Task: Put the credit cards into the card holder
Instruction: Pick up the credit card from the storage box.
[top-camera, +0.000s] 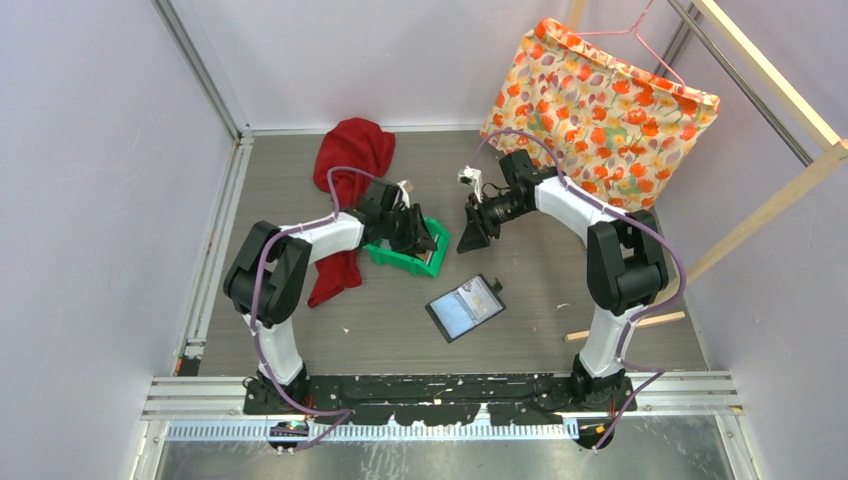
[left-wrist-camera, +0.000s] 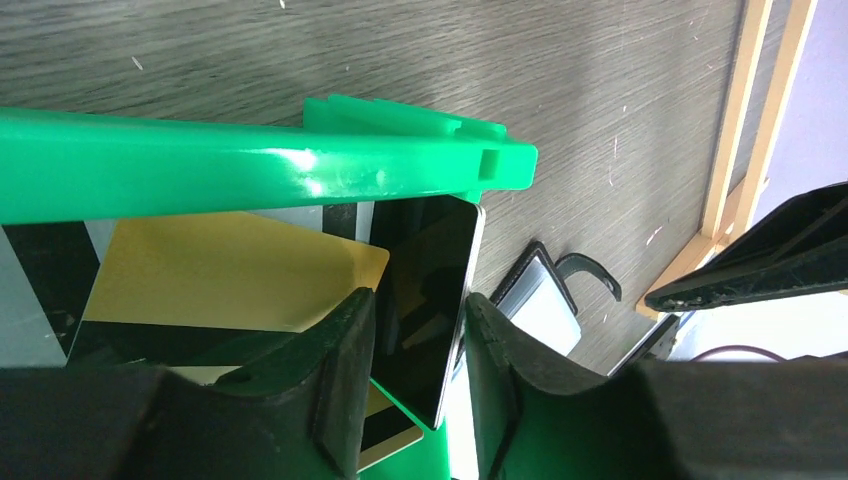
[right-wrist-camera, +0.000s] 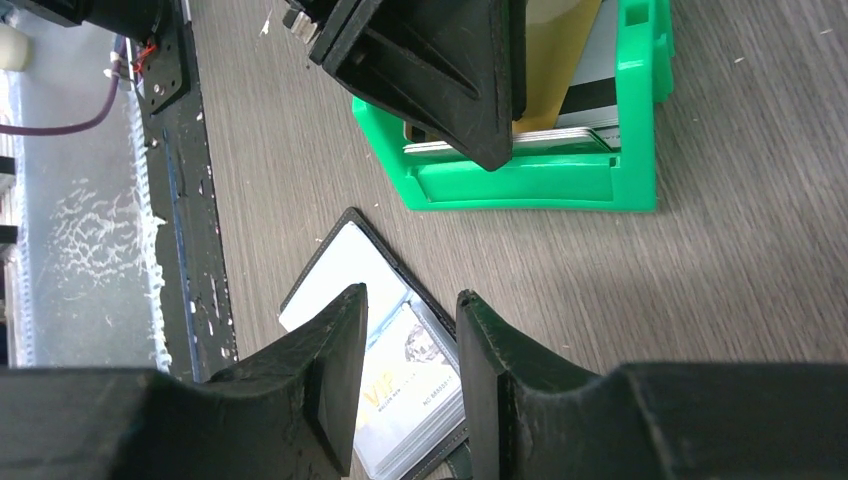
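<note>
The green bin (top-camera: 395, 258) holds several credit cards, among them a yellow one (left-wrist-camera: 220, 270) and grey ones. My left gripper (top-camera: 425, 240) reaches into the bin; in the left wrist view (left-wrist-camera: 420, 298) its jaws stand a little apart around an upright dark glossy card (left-wrist-camera: 430, 270), which is not pinched flat. The black card holder (top-camera: 465, 307) lies open on the table, also seen in the left wrist view (left-wrist-camera: 545, 300). My right gripper (top-camera: 472, 238) hovers behind the holder (right-wrist-camera: 330, 270), slightly open and empty (right-wrist-camera: 408, 295). A white VIP card (right-wrist-camera: 415, 370) sits in a clear pocket.
A red cloth (top-camera: 350, 160) lies behind and left of the bin. A floral bag (top-camera: 600, 110) hangs at the back right. A wooden stick (top-camera: 625, 325) lies on the table at right. The left gripper (right-wrist-camera: 440, 70) and bin (right-wrist-camera: 530, 185) are close to my right gripper.
</note>
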